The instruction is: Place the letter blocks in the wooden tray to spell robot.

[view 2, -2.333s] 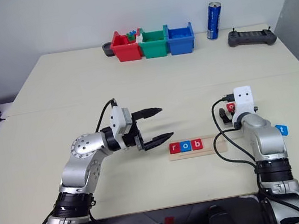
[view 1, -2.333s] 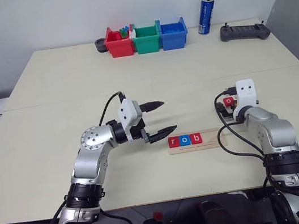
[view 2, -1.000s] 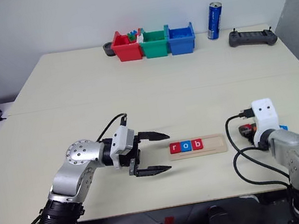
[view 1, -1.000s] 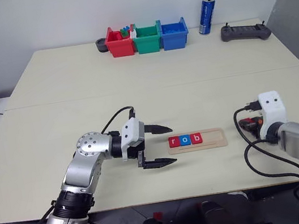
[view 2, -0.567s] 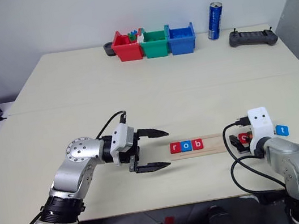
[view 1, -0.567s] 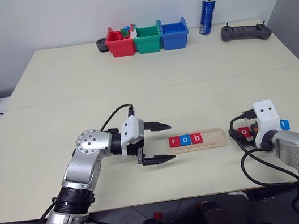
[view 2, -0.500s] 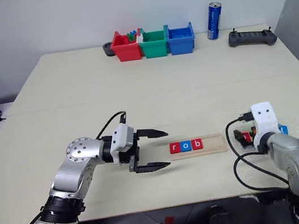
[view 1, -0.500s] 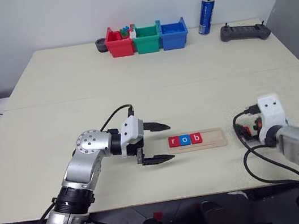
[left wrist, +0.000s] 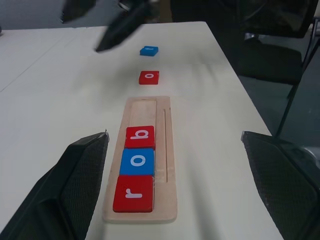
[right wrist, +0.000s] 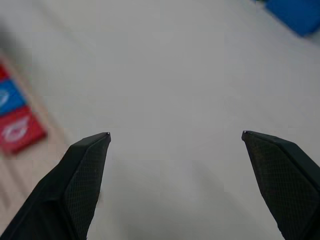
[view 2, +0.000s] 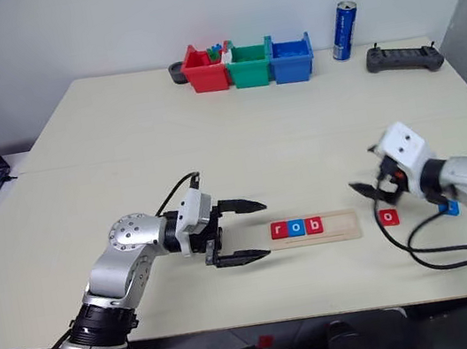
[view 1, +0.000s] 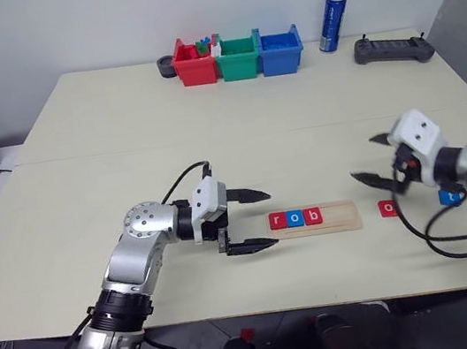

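Now that the right gripper (view 1: pixel 374 159) has lifted, fingers spread and empty: red "o" tile (view 1: pixel 388 208) dropped beside tray (view 1: pixel 341 216).
Left gripper (view 1: pixel 257 219) wide open, holding nothing; "rob" tiles (view 1: pixel 294 217) seated in tray, blue "t" tile (left wrist: pixel 149 50) beyond.

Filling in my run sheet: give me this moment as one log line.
tray: r, o, b seated | red o tile, blue tile: on table | right tool: open, empty | left tool: open

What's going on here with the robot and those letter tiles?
The robot is spelling a word in the wooden tray, which so far holds r, o and b. A red o tile and a blue tile lie on the table to its right. The right gripper hangs open above them, holding nothing. The left gripper is open beside the tray's left end.
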`<state>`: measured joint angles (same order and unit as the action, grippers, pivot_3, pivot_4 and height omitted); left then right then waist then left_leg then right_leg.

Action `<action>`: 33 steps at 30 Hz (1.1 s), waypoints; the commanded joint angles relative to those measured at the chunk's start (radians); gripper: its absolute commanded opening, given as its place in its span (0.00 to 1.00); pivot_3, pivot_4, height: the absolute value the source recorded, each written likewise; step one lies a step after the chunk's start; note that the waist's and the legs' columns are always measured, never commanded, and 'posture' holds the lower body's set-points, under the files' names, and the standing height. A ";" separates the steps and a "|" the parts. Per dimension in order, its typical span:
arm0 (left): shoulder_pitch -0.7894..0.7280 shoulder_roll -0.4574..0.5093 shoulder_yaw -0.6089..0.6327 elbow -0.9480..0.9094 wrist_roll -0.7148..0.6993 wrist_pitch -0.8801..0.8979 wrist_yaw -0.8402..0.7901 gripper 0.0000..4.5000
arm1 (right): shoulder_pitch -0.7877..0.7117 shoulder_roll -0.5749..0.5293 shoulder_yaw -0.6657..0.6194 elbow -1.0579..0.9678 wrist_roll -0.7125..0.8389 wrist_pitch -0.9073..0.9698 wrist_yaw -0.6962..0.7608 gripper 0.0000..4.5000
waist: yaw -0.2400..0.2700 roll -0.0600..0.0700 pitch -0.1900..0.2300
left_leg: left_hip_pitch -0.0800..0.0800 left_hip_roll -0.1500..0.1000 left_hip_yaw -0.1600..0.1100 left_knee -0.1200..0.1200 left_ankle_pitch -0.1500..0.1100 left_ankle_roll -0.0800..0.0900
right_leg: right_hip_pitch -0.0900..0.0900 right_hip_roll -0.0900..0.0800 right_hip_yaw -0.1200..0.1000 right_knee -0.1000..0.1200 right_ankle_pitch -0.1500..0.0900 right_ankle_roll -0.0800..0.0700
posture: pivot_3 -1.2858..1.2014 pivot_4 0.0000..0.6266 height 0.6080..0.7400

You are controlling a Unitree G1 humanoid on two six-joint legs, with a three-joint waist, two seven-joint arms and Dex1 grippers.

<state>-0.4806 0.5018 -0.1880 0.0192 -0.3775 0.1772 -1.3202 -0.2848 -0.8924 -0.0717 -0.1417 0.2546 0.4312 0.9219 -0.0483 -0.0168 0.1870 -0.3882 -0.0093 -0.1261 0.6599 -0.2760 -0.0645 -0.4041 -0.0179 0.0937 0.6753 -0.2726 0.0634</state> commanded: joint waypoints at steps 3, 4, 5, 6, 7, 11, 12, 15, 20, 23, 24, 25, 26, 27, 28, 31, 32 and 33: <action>0.013 -0.016 0.042 -0.099 -0.071 0.043 0.045 1.00 | 0.008 -0.103 -0.010 0.216 0.000 -0.295 0.265 0.99 | -0.009 0.000 0.000 | 0.002 0.001 0.001 0.000 0.000 0.000 | 0.000 0.000 0.001 0.002 0.000 0.000 | 0.52 0.24 1.00; 0.022 -0.020 0.044 -0.110 -0.073 0.043 0.055 1.00 | 0.007 -0.114 -0.002 0.246 -0.002 -0.325 0.298 0.99 | -0.013 0.000 0.000 | 0.003 0.001 0.001 0.000 0.000 0.000 | 0.000 0.001 0.001 0.002 0.000 0.000 | 0.52 0.24 1.00; 0.028 -0.023 0.044 -0.116 -0.074 0.043 0.063 1.00 | 0.006 -0.120 0.005 0.269 -0.005 -0.350 0.322 0.99 | -0.016 0.000 0.000 | 0.004 0.001 0.002 -0.001 0.000 0.000 | 0.000 0.001 0.002 0.003 0.000 0.000 | 0.52 0.24 1.00; 0.033 -0.023 0.042 -0.124 -0.075 0.043 0.069 1.00 | 0.006 -0.125 0.011 0.286 -0.006 -0.367 0.345 0.99 | -0.017 0.000 0.000 | 0.005 0.002 0.003 -0.001 0.000 0.000 | 0.000 0.001 0.003 0.004 0.000 0.000 | 0.52 0.24 1.00; 0.038 -0.023 0.040 -0.129 -0.074 0.044 0.074 1.00 | 0.008 -0.130 0.020 0.299 -0.008 -0.381 0.369 0.99 | -0.018 0.000 0.000 | 0.005 0.002 0.003 -0.001 0.000 0.000 | 0.000 0.001 0.003 0.004 0.000 0.000 | 0.52 0.24 1.00; 0.047 -0.021 0.039 -0.136 -0.070 0.045 0.088 1.00 | 0.007 -0.126 0.048 0.344 -0.022 -0.430 0.424 0.99 | -0.015 0.000 0.000 | 0.005 0.001 0.003 0.000 0.000 0.000 | 0.000 0.001 0.003 0.004 0.000 0.000 | 0.52 0.24 1.00; 0.048 -0.019 0.038 -0.137 -0.068 0.044 0.090 1.00 | -0.002 -0.119 0.056 0.360 -0.027 -0.441 0.427 0.99 | -0.013 0.000 0.000 | 0.005 0.001 0.003 0.001 0.000 0.000 | 0.001 0.001 0.003 0.004 0.000 0.000 | 0.52 0.24 1.00; 0.052 -0.010 0.029 -0.132 -0.051 0.030 0.090 1.00 | -0.044 -0.093 0.085 0.414 -0.047 -0.465 0.431 0.99 | -0.013 0.000 0.000 | 0.005 0.001 0.003 0.001 0.000 0.000 | 0.001 0.001 0.003 0.004 0.000 0.000 | 0.52 0.24 1.00; 0.070 0.008 0.030 -0.158 -0.066 0.040 0.079 1.00 | -0.100 -0.052 0.125 0.491 -0.080 -0.501 0.438 0.99 | -0.011 0.000 0.000 | 0.005 0.001 0.003 0.001 0.000 0.000 | 0.001 0.001 0.003 0.004 0.000 0.000 | 0.52 0.24 1.00; 0.073 0.013 0.030 -0.164 -0.069 0.041 0.080 1.00 | -0.117 -0.034 0.134 0.524 -0.085 -0.501 0.443 0.99 | -0.008 0.000 0.000 | 0.005 0.001 0.003 0.001 0.000 0.000 | 0.001 0.001 0.003 0.004 0.000 0.000 | 0.52 0.24 1.00; 0.073 0.013 0.029 -0.165 -0.069 0.042 0.081 1.00 | -0.119 -0.031 0.135 0.533 -0.088 -0.507 0.445 0.96 | -0.008 0.000 0.000 | 0.005 0.001 0.003 0.001 0.000 0.000 | 0.001 0.001 0.003 0.004 0.000 0.000 | 0.52 0.24 1.00; 0.073 0.014 0.030 -0.166 -0.069 0.043 0.082 1.00 | -0.118 -0.028 0.136 0.541 -0.092 -0.514 0.446 0.91 | -0.008 0.000 0.000 | 0.005 0.001 0.003 0.001 0.000 0.000 | 0.001 0.000 0.003 0.004 0.000 0.000 | 0.52 0.24 1.00; 0.074 0.014 0.030 -0.167 -0.068 0.043 0.082 1.00 | -0.116 -0.027 0.137 0.546 -0.095 -0.520 0.448 0.86 | -0.008 0.000 0.000 | 0.005 0.001 0.003 0.001 0.000 0.000 | 0.001 0.000 0.003 0.004 0.000 0.000 | 0.52 0.24 1.00; 0.074 0.015 0.031 -0.168 -0.068 0.043 0.082 1.00 | -0.115 -0.025 0.136 0.552 -0.096 -0.524 0.450 0.79 | -0.007 0.000 0.000 | 0.005 0.001 0.003 0.001 0.000 0.000 | 0.001 0.000 0.003 0.004 0.000 0.000 | 0.52 0.24 1.00; 0.074 0.016 0.031 -0.168 -0.067 0.044 0.083 1.00 | -0.114 -0.025 0.136 0.557 -0.098 -0.528 0.451 0.71 | -0.007 0.000 0.000 | 0.005 0.001 0.003 0.001 0.000 0.000 | 0.001 0.000 0.003 0.004 0.000 0.000 | 0.52 0.24 1.00; 0.074 0.020 0.032 -0.168 -0.068 0.045 0.081 1.00 | -0.114 -0.024 0.134 0.567 -0.101 -0.535 0.454 0.46 | -0.008 0.000 0.000 | 0.005 0.001 0.003 0.001 0.000 0.000 | 0.001 0.000 0.003 0.004 0.000 0.000 | 0.52 0.24 1.00; 0.074 0.020 0.032 -0.168 -0.068 0.047 0.081 1.00 | -0.114 -0.026 0.133 0.568 -0.100 -0.536 0.456 0.39 | -0.009 0.000 0.000 | 0.005 0.001 0.003 0.001 0.000 0.000 | 0.001 0.000 0.003 0.004 0.000 0.000 | 0.52 0.24 1.00; 0.074 0.021 0.032 -0.169 -0.067 0.047 0.081 1.00 | -0.114 -0.027 0.131 0.569 -0.100 -0.537 0.457 0.32 | -0.009 0.000 0.000 | 0.005 0.001 0.003 0.001 0.000 0.000 | 0.001 0.000 0.003 0.004 0.000 0.000 | 0.52 0.24 1.00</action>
<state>-0.4024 0.5144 -0.1657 -0.1108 -0.4315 0.2282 -1.2358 -0.3866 -0.9124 0.0683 0.4277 0.1566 -0.0922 1.3660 -0.0569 -0.0167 0.1871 -0.3832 -0.0084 -0.1235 0.6605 -0.2759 -0.0647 -0.4035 -0.0177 0.0965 0.6796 -0.2724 0.0630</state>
